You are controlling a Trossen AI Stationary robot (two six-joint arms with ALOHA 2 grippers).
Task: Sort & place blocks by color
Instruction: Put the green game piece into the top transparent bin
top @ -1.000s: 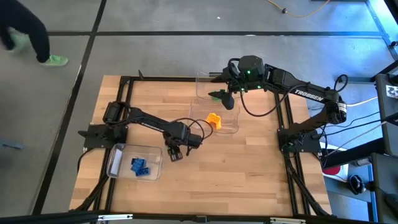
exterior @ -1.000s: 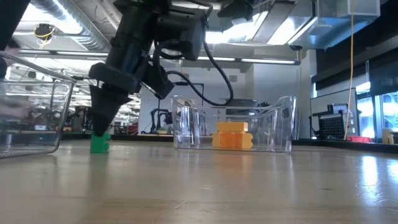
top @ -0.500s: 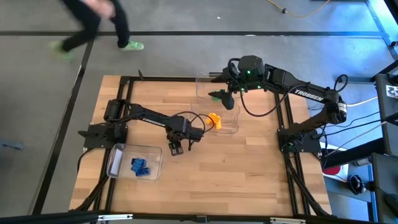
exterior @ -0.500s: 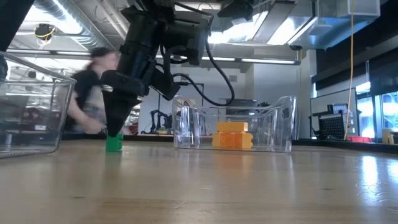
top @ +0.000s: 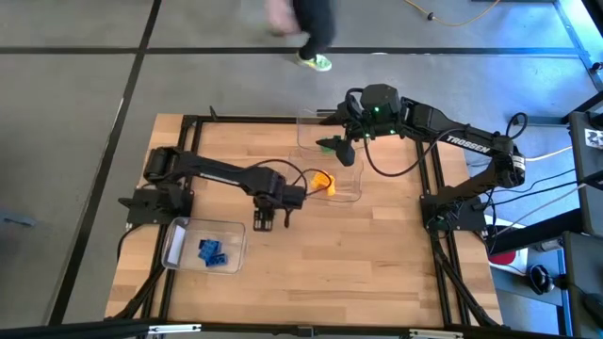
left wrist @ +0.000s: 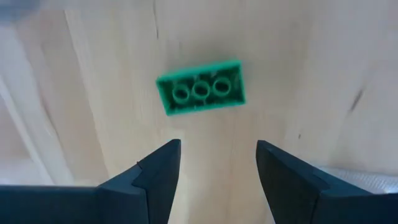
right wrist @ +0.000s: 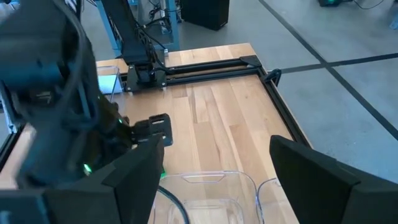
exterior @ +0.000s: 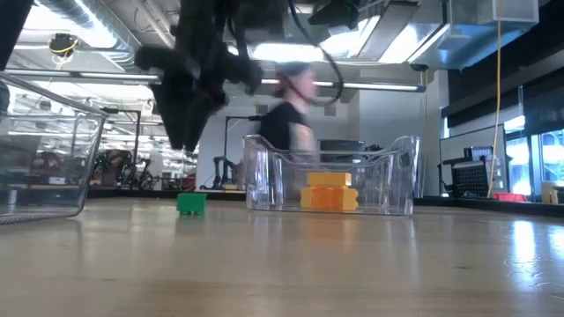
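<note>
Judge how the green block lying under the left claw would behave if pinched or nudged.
The green block looks like rigid moulded plastic, so probably stiff and light. It lies flat on the table, so it would likely slide, not roll. Its smooth sides might slip between the left claw fingers.

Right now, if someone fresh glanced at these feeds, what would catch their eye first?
Probably the lone green block lying on bare wood, with the left gripper open above it near the table's middle. Next, the yellow-orange blocks stacked in a clear bin, and a blurred person crossing the floor beyond the table's far edge.
</note>
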